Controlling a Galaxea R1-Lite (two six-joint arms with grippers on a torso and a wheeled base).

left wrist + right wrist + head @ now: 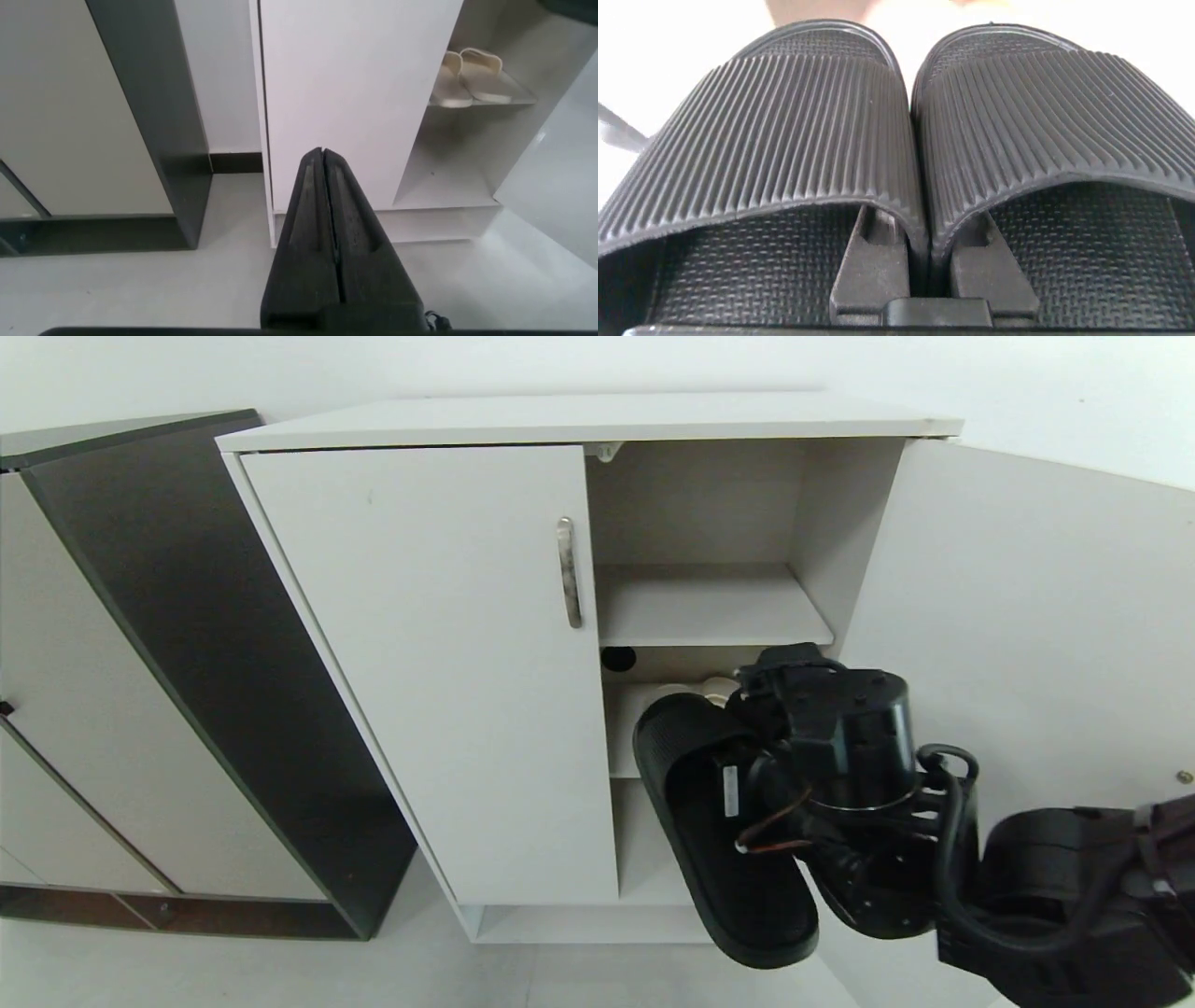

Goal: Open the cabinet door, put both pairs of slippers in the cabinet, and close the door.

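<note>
On pale floor (233, 971) beside a dark cupboard (233, 663), white cabinet (579, 420) with right door (1027, 616) open, beige slippers (476, 77) on its lower shelf; black slippers (724, 840) clamped in right gripper (924, 269) before the opening; left gripper (323, 187) pressed together, empty.

I get bright, even light here; soft shadow sits inside the cabinet (420, 663), and straight edges bow toward the head view's corners.

The white cabinet (579, 420) is shown with its right door (1027, 616) swung open. A beige pair (476, 77) is seated on the middle shelf. The black ribbed pair (719, 831) is held tilted at 6 o'clock of it.
</note>
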